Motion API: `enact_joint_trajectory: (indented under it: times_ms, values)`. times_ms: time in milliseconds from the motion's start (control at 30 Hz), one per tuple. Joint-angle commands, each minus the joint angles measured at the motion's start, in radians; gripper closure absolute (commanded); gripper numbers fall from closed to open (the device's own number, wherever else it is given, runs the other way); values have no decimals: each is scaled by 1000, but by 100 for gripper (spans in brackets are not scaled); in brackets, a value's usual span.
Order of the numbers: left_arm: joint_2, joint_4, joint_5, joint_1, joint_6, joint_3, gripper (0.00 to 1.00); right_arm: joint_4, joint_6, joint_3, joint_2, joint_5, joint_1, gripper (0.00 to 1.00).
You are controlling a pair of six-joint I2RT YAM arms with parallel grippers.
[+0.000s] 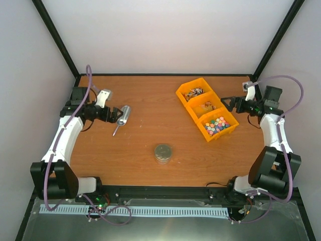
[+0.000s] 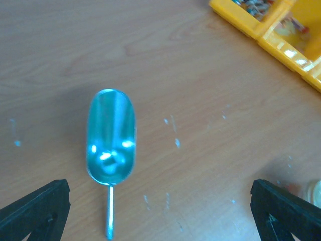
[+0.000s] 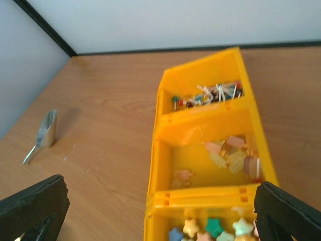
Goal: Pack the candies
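Note:
A metal scoop [image 1: 123, 116] lies on the wooden table at the left, bowl empty; it also shows in the left wrist view [image 2: 111, 138]. My left gripper [image 1: 113, 114] is open and empty above the table just left of the scoop, its fingers [image 2: 35, 211] spread wide. Three joined yellow bins [image 1: 202, 131] stand at the right. The far bin holds small coloured candies [image 1: 193, 92] on pale sticks, also in the right wrist view [image 3: 208, 95]. My right gripper [image 1: 225, 103] is open and empty, above the bins' right side.
The middle bin holds pale wrapped pieces [image 3: 230, 153]; the near bin holds many-coloured star pieces [image 1: 216, 125]. A small round jar with a grey lid [image 1: 162, 152] stands at the centre front of the table. Black frame posts rise at the back corners.

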Motion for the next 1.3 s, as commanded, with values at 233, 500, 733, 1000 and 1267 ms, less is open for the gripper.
enact_joint_trajectory:
  times_ms: [233,500,733,1000,1267]
  values:
    - [-93,-141,-33,-385,362,-96,0,-126,-211,-122,-97,128,274,0]
    - [25,-162,-168,-689,407,-65,47,-129,-244,-198,-98,114,370,0]
    - [41,-124,-194,-818,395,-24,89,-83,-220,-237,-108,132,372,0]
    - [152,-71,-204,-872,406,-81,94,-73,-216,-239,-98,135,372,0]
    - [265,-46,-276,-879,411,-145,98,-80,-228,-242,-99,133,372,0]
